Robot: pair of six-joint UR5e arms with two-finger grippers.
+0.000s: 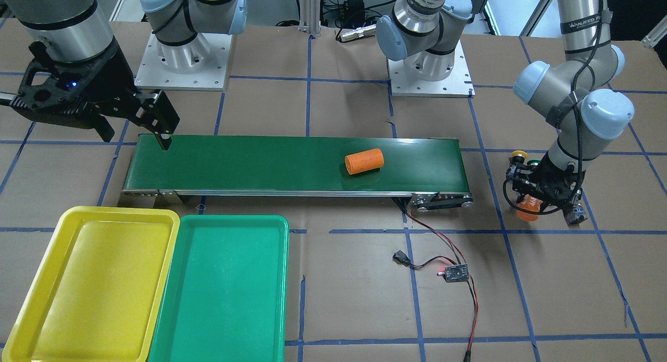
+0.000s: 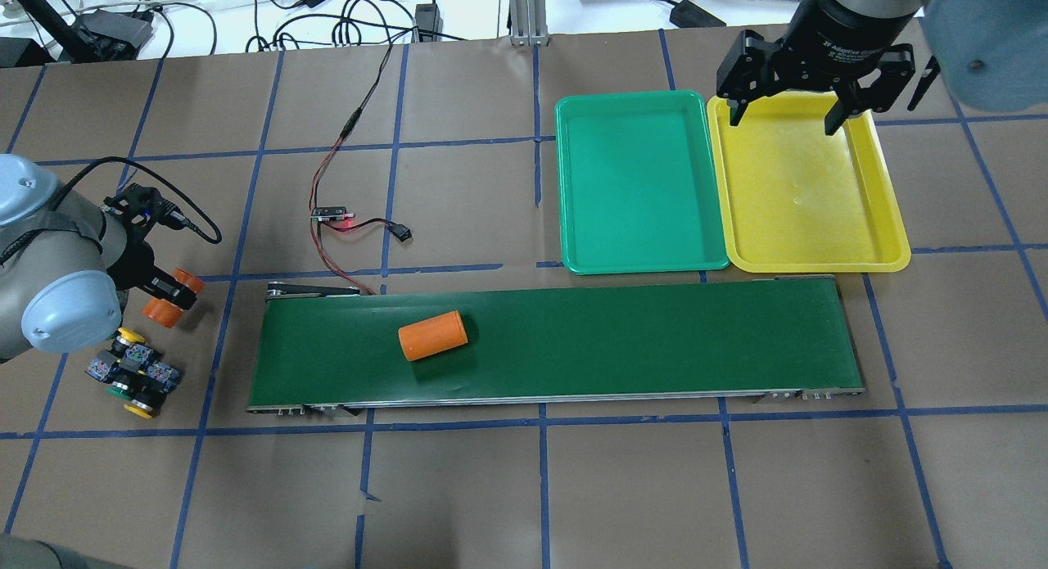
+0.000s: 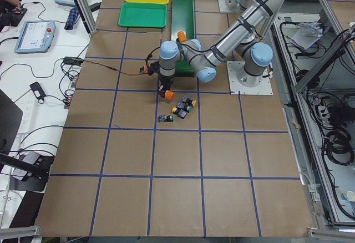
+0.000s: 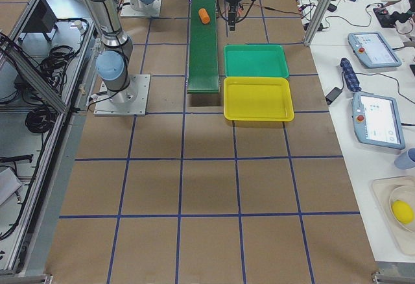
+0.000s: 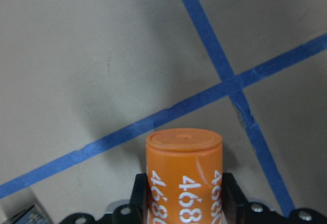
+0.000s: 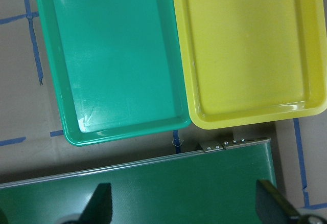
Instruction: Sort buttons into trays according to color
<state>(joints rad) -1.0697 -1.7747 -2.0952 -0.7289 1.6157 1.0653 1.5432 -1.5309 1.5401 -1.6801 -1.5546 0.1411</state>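
Near-left, off the belt's left end: buttons (image 2: 135, 371) bunched on the table (image 2: 491, 487), yellow and green caps mixed, touching or nearly so. The left side view shows a lone button (image 3: 165, 119) a little apart from the bunch. From overhead, the left arm's wrist (image 2: 65, 307) covers part of that area, so that view can't give a clean count.

Just beyond the bunch: left gripper (image 2: 164, 289), clamped on an orange cylinder (image 5: 184, 175) marked 4680, one finger on each side of it. The cylinder sticks out past the fingertips. Can't tell whether it touches the table.

Middle: the conveyor belt (image 2: 614, 340) runs left to right and lies between the buttons and the trays. A second orange cylinder (image 2: 433, 335) lies on its side on the belt, left of centre.

Past the belt on the left: a small circuit board (image 2: 332, 214) with a red LED lit (red and black leads run to the belt's left end).

Far right: green tray (image 2: 639, 180) and yellow tray (image 2: 819, 200) side by side, rims touching, green on the left. Both sit just beyond the far long side of the belt's right half.

Right gripper (image 2: 786, 115): fingers spread wide, holding nothing. It hangs high near the trays, and its wrist view looks down on both trays.
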